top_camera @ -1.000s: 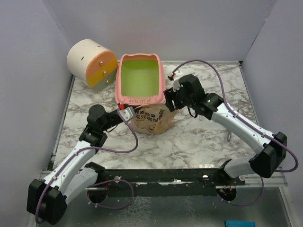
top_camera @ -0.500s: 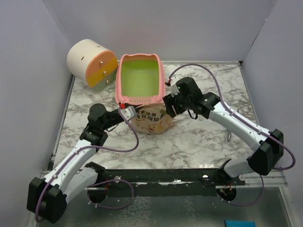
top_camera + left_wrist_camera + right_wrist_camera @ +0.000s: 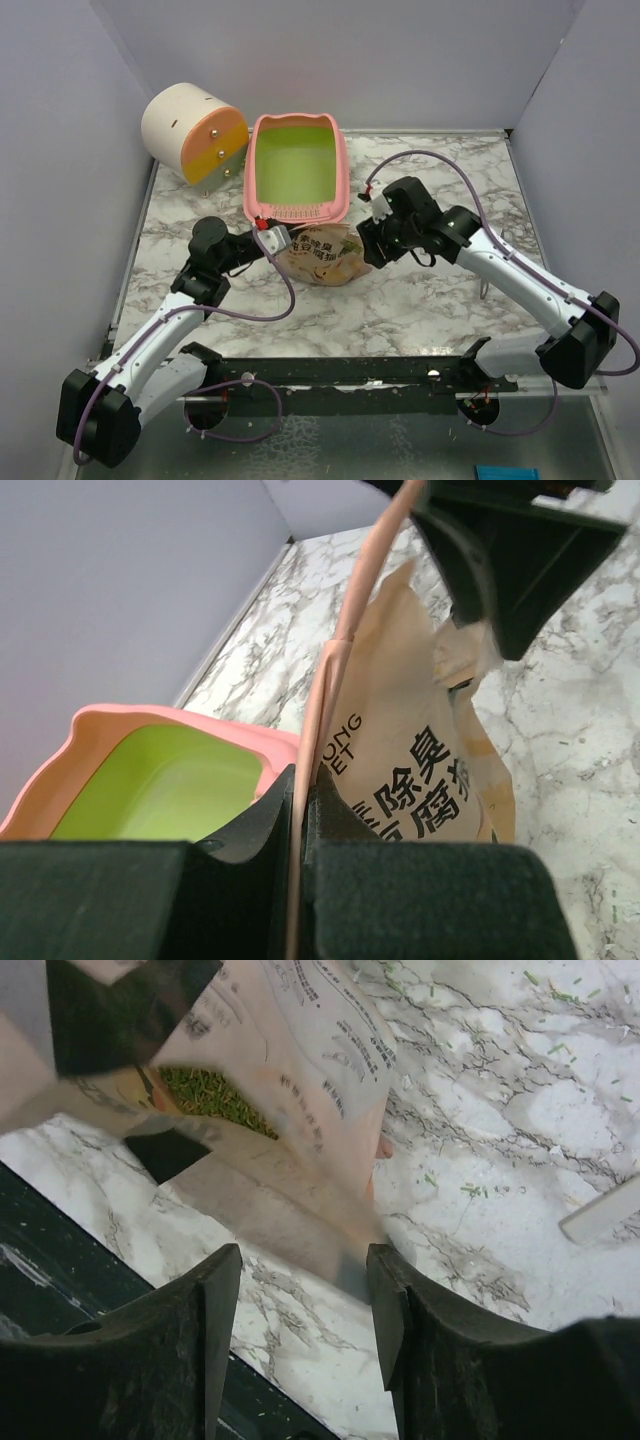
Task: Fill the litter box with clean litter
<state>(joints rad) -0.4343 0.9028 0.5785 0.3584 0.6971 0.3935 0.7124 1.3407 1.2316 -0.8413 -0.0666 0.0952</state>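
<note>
The pink litter box (image 3: pixel 296 178) with a lime-green inside stands at the back centre, and I see no litter in it. It also shows in the left wrist view (image 3: pixel 160 780). A tan printed pouch (image 3: pixel 320 256) sits just in front of it. My left gripper (image 3: pixel 275 238) is shut on the pouch's left edge (image 3: pixel 345 680). My right gripper (image 3: pixel 368 245) is open at the pouch's right side, and the pouch (image 3: pixel 300 1110) lies just ahead of its fingertips. Greenish clean litter (image 3: pixel 212 1092) shows inside the pouch's open mouth.
A cream-and-orange cylinder (image 3: pixel 194 133) lies at the back left. A thin grey object (image 3: pixel 484 290) lies on the marble right of centre. Stray green bits (image 3: pixel 470 1190) dot the marble. Walls close in on the left, back and right.
My right gripper has moved down from the pouch's upper right corner to its right side. The pouch has sagged lower and now leans to the right. My left gripper keeps its hold.
</note>
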